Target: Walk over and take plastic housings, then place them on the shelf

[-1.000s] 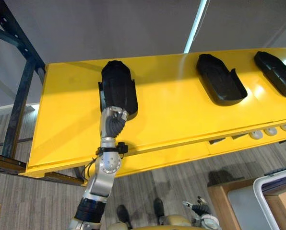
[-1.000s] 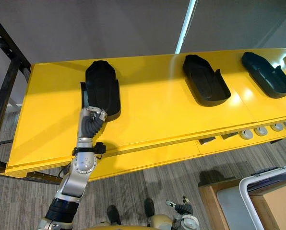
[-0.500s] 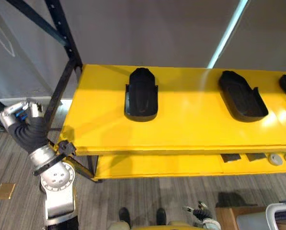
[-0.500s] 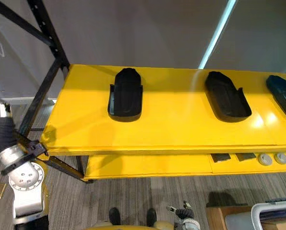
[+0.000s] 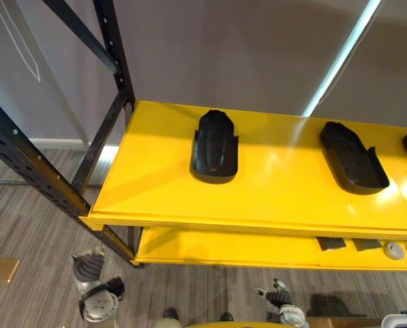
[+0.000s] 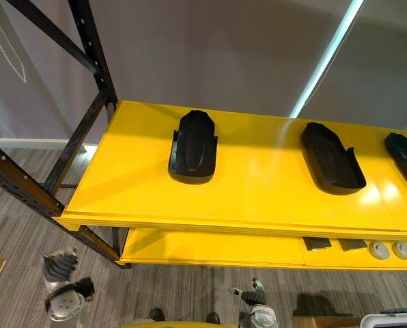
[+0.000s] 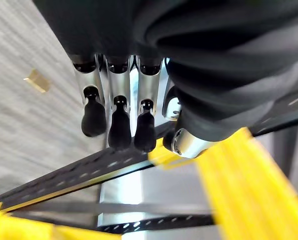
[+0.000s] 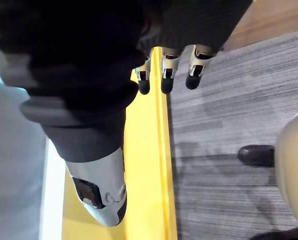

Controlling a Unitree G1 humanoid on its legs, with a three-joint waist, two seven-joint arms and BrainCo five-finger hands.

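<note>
I see my left hand (image 5: pixel 87 265) hanging low at the lower left, arm down at the side, wrist below it; in its wrist view the fingers (image 7: pixel 120 131) run straight, side by side, thumb set apart; my right hand (image 6: pixel 252 296) hangs low near bottom centre; its fingers (image 8: pixel 164 80) loose, uncurled.

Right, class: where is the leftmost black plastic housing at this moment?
In the left eye view the leftmost black plastic housing lies on the yellow shelf toward its left end, right of the black steel post, with a second black housing to its right.
</note>
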